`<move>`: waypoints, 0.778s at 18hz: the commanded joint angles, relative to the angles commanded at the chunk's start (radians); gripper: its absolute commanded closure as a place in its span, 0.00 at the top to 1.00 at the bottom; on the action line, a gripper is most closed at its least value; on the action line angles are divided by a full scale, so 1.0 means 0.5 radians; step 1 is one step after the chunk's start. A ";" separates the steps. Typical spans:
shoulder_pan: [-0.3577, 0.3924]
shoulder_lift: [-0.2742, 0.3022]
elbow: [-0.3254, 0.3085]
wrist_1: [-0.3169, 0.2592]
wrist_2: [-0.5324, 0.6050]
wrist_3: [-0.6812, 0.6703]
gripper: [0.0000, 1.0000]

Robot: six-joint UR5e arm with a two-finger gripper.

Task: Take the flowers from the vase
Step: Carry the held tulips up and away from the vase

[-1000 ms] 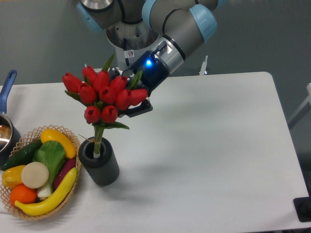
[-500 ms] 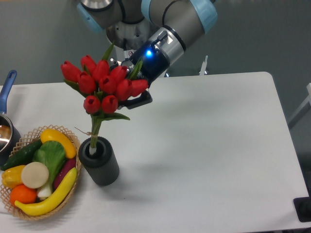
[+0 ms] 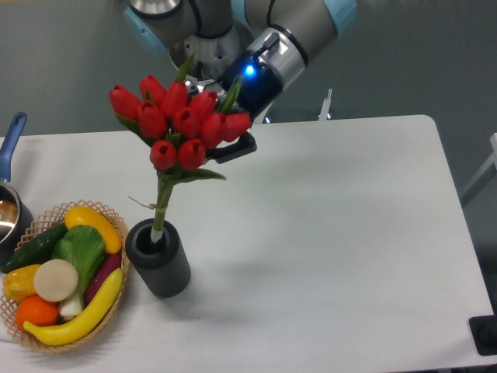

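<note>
The flowers (image 3: 179,121), a bunch of red tulip buds with green leaves and tied green stems, are held up high. The stem ends still reach into the hollow top of the vase (image 3: 158,259), a short dark grey ribbed cylinder at the front left of the table. My gripper (image 3: 217,134) comes in from the upper right behind the buds and is shut on the bunch. The buds hide most of its fingers; one dark finger (image 3: 236,148) shows at the right of the bunch.
A woven wicker basket (image 3: 40,339) with a banana, a green leafy vegetable, a cucumber and other produce stands left of the vase. A pot with a blue handle (image 3: 9,144) sits at the left edge. The white table (image 3: 334,233) spreads to the right.
My gripper has risen and shifted slightly right with the flowers. The stems have slid upward so that only their lower ends stay in the vase.
</note>
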 joint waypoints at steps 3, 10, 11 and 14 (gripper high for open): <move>0.132 -0.028 0.034 0.015 0.003 0.021 0.37; 0.396 -0.178 0.163 0.028 0.006 0.119 0.37; 0.427 -0.193 0.172 0.028 0.006 0.156 0.37; 0.494 -0.273 0.196 0.031 0.009 0.254 0.37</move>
